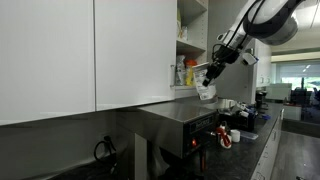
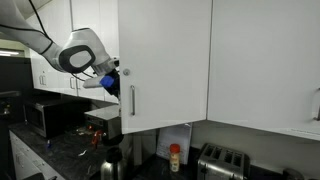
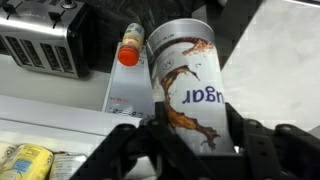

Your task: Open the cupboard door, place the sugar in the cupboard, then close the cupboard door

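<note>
In the wrist view my gripper [image 3: 190, 135] is shut on the sugar [image 3: 185, 70], a white canister with brown swirls and the word "sugar" on its side. Both black fingers press its lower sides. In an exterior view the cupboard [image 1: 190, 45] stands open, with yellow packages [image 1: 180, 72] on a white shelf. The gripper [image 1: 207, 80] holds the sugar [image 1: 206, 92] just in front of that shelf's edge. In an exterior view the cupboard door [image 2: 165, 60] with its silver bar handle [image 2: 132, 100] hides the inside. The gripper [image 2: 110, 80] hangs at the door's left edge.
Below on the dark counter stand a silver toaster [image 2: 220, 160], a bottle with an orange cap [image 2: 175, 157] and a kettle [image 2: 110, 165]. A microwave [image 2: 45, 115] sits further left. More closed white cupboard doors [image 2: 265, 60] flank the open cupboard. Yellow packages [image 3: 25, 160] lie at the wrist view's lower left.
</note>
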